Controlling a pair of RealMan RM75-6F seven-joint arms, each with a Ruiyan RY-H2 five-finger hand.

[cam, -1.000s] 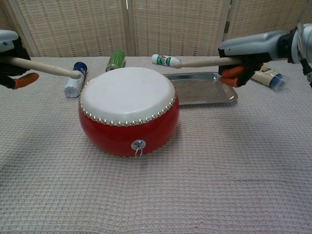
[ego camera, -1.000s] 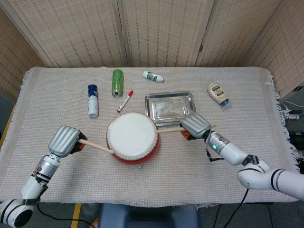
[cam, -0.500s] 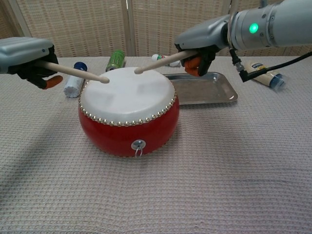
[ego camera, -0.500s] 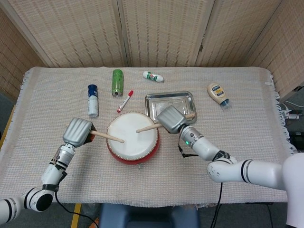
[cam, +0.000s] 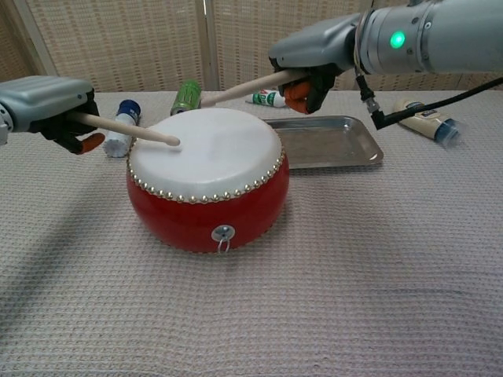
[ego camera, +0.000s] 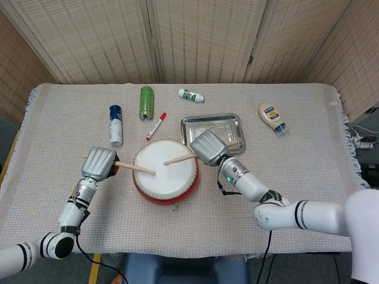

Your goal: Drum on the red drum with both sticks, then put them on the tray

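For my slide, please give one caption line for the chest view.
Both hands, left and right, hold sticks over the red drum.

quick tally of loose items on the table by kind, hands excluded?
Drums: 1, red drum
Drumsticks: 2, left stick, right stick
Trays: 1, metal tray
Markers: 1, red marker
Cans: 2, green can, blue-capped spray can
Tubes and bottles: 2, green-and-white tube, mayonnaise bottle
Total: 9
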